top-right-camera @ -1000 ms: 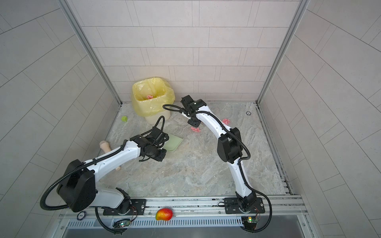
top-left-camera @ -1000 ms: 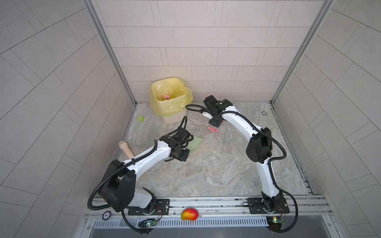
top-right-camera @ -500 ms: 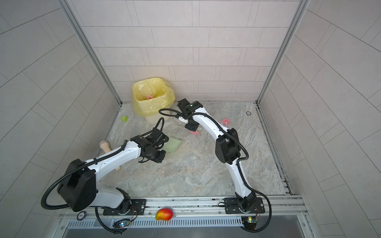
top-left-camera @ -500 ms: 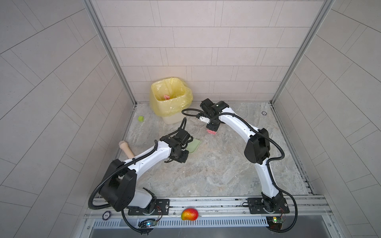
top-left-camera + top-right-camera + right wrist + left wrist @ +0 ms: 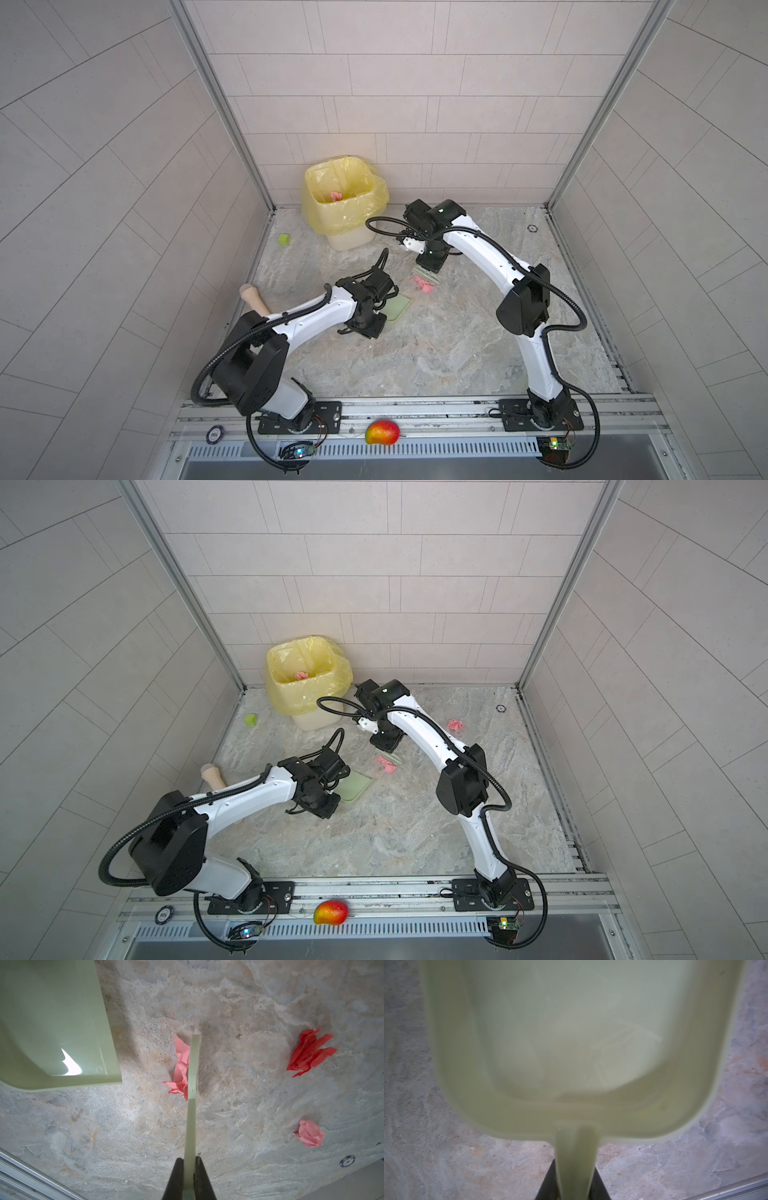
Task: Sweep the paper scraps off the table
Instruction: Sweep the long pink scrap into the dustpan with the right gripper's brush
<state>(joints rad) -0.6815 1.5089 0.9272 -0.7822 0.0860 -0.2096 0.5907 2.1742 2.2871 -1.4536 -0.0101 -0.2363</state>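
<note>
Saw right gripper (image 5: 189,1165) clamped on scraper (image 5: 192,1068), left gripper (image 5: 576,1178) on dustpan (image 5: 571,1043) handle. Pink scrap (image 5: 180,1068) sat on table (image 5: 239,1012) touching scraper, short of dustpan; offset lip could've let it slip past.

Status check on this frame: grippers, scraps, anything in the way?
Left gripper shut on dustpan handle. Right gripper shut on scraper, blade against a pink scrap short of the dustpan. Two more scraps lie apart on the table. Nothing blocking.
</note>
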